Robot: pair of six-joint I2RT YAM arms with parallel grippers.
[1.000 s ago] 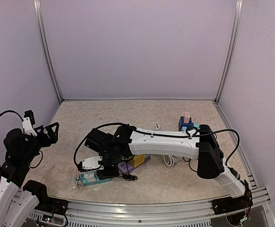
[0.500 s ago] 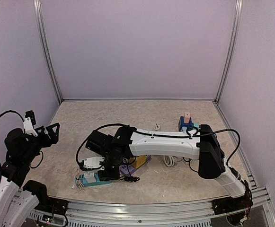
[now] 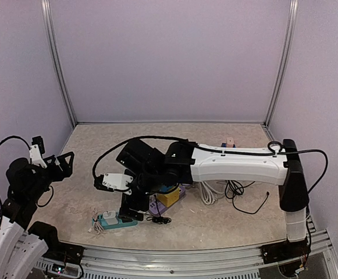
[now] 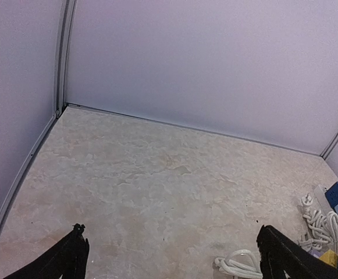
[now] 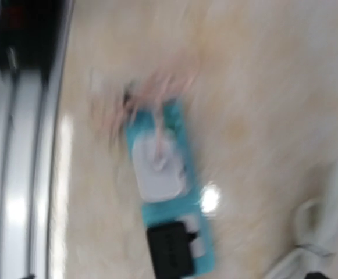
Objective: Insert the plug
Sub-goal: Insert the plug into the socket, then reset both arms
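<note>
I see the white plug (image 5: 157, 171) seated on the teal power strip (image 3: 115, 221), its back up and its cord trailing left. The strip's long axis runs left-right, close to the near rail (image 3: 174, 256). The tabletop (image 4: 157, 174) lies open to the left and far side. My right gripper (image 3: 131, 204) is rising well above the strip, fingers apart, holding nothing. The left gripper (image 4: 171, 258) is spread wide, well off to the left.

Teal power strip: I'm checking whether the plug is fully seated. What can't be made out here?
- Right wrist view: motion blur smears the white plug on the teal power strip; seating depth unreadable.
- Top view: strip too small; the right gripper overlaps its right end, jaw spacing unclear.
- Left wrist view: strip outside the frame.
</note>
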